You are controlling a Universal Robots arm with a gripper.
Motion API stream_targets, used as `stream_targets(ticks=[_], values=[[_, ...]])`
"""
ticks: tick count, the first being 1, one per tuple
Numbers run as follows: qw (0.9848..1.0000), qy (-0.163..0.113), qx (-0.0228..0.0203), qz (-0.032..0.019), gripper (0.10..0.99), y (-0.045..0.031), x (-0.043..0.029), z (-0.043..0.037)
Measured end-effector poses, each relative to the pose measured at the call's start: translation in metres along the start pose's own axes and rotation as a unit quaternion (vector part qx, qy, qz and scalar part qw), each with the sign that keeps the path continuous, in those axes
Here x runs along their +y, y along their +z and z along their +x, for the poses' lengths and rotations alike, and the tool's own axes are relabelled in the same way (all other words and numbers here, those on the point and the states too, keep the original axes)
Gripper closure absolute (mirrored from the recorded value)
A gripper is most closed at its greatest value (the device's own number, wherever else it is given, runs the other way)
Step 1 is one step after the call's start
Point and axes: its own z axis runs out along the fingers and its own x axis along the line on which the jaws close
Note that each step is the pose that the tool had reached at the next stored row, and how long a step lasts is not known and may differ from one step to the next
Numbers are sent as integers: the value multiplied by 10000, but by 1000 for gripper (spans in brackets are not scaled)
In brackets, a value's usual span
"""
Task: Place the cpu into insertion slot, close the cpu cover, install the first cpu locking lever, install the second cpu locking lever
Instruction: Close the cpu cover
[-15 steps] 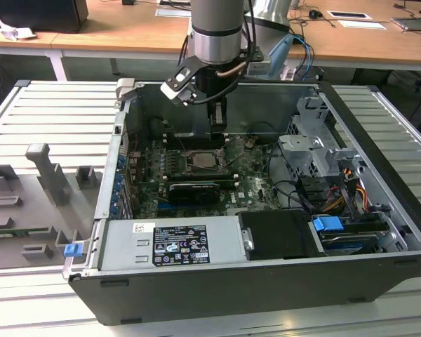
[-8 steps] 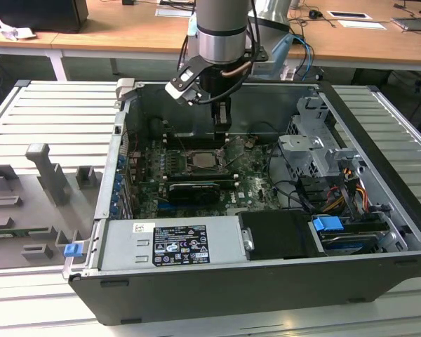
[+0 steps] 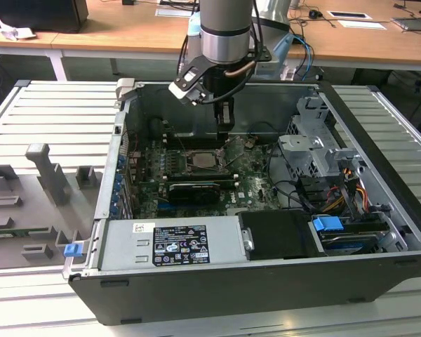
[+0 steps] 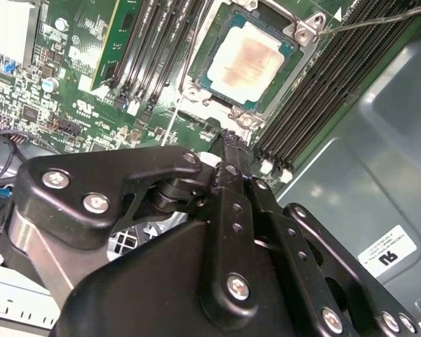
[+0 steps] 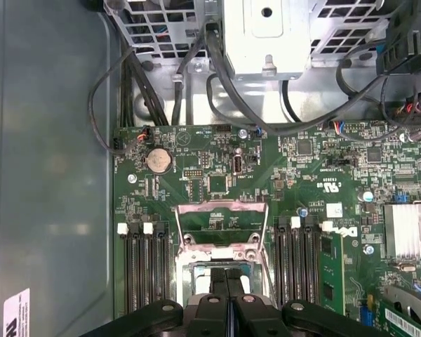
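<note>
Cpu (image 4: 247,60) — matt metal (tan-smudged)

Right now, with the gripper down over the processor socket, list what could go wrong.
1. The cpu lies bare in the insertion slot, and the cpu cover seems swung open just beyond the shut gripper; a skewed push might drag the frame across the chip.
2. A thin locking lever juts free beside the socket and could snag a finger.
3. Memory slots flank the socket closely; sideways drift may strike them.

Silvery-tan cpu (image 4: 247,60) flat in insertion slot (image 4: 303,31); cpu cover (image 5: 221,206), silvery frame, hinged up open.
</note>
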Motion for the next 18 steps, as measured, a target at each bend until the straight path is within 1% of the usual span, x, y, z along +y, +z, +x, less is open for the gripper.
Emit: stream_targets(ticks=[2, 8, 10, 13, 18], values=[[10000, 0, 0, 0, 980, 1, 25, 1], [10000, 0, -1, 0, 980, -1, 64, 2], [10000, 0, -5, 0, 980, -40, 74, 5], [10000, 0, -5, -1, 980, -62, 86, 7], [10000, 0, -6, 0, 980, -56, 188, 12]])
